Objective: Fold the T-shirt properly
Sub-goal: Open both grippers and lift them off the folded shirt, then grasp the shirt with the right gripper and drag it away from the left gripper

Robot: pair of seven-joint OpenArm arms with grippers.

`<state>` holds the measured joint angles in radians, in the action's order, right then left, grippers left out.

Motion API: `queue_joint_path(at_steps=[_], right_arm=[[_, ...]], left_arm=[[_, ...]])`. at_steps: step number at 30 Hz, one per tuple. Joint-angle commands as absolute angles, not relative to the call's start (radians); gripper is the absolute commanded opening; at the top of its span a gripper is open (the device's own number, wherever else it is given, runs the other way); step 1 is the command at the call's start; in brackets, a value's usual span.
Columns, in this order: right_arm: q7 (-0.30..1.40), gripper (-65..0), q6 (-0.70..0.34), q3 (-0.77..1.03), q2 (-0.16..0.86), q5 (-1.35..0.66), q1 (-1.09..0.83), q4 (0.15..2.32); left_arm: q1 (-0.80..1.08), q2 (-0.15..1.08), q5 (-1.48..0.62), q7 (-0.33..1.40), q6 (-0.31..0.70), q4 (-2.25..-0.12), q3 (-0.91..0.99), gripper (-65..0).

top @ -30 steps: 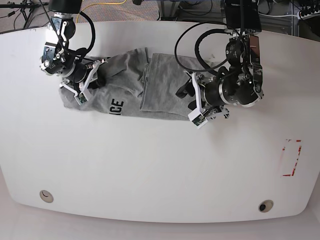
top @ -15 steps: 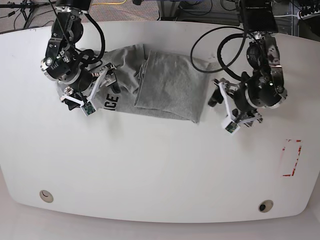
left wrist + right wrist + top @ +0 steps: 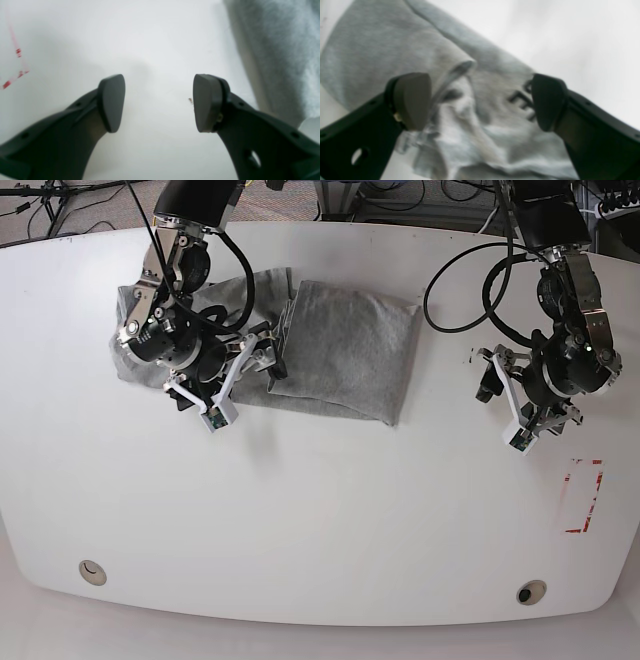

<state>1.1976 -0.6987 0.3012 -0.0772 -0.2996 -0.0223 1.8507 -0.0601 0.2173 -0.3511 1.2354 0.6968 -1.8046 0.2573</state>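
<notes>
Hovering over the T-shirt [image 3: 345, 345], right gripper [image 3: 480, 102] gapes — red tape [image 3: 583, 495] apparently unobstructed.

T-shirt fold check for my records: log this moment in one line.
T-shirt: partly folded | left gripper: open, over table | right gripper: open, over shirt

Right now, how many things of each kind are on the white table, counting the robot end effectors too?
Grey T-shirt: 1
End effectors, left and right: 2
Red tape marking: 1
Total: 4
</notes>
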Motion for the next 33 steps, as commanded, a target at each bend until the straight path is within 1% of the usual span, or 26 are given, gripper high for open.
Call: queue_joint_path(at_steps=[1, 9, 18, 21, 23, 26, 31, 32, 33], right_arm=[[1.185, -7.8, -0.698, 0.302, -0.102, -0.318, -0.002, 1.844], [1.187, -10.5, -0.698, 0.302, -0.148, -0.320, 0.016, 1.756], [1.179, -10.5, -0.698, 0.302, -0.151, -0.320, 0.036, 1.692], [1.179, -11.9, -0.698, 0.302, -0.151, -0.320, 0.038, 1.690], [1.179, -16.0, -0.698, 0.302, -0.151, -0.320, 0.039, 1.690], [1.179, -28.2, -0.698, 0.300, -0.151, -0.320, 0.048, 1.690], [1.179, -56.1, -0.698, 0.300, -0.153, -0.320, 0.059, 1.689], [1.179, -59.1, -0.698, 0.300, -0.153, -0.320, 0.059, 1.689], [1.179, -64.7, -0.698, 0.300, -0.153, -0.320, 0.059, 1.689]], left_arm=[[-0.067, 0.232, -0.366, 1.214, 0.698, -1.819, 0.260, -24.7], [-0.042, 0.237, -0.366, 1.214, 0.698, -1.817, 0.300, -24.7], [-0.015, 0.237, -0.366, 1.214, 0.698, -1.817, 0.300, -24.7], [-0.013, 0.237, -0.366, 1.214, 0.698, -1.817, 0.300, -24.7], [-0.013, 0.236, -0.366, 1.214, 0.698, -1.817, 0.300, -24.7], [-0.013, 0.236, -0.366, 1.214, 0.698, -1.816, 0.300, -24.7], [-0.013, 0.236, -0.366, 1.214, 0.698, -1.816, 0.300, -24.7], [-0.013, 0.236, -0.366, 1.214, 0.698, -1.816, 0.300, -24.7], [-0.013, 0.236, -0.366, 1.214, 0.698, -1.816, 0.300, -24.7]])
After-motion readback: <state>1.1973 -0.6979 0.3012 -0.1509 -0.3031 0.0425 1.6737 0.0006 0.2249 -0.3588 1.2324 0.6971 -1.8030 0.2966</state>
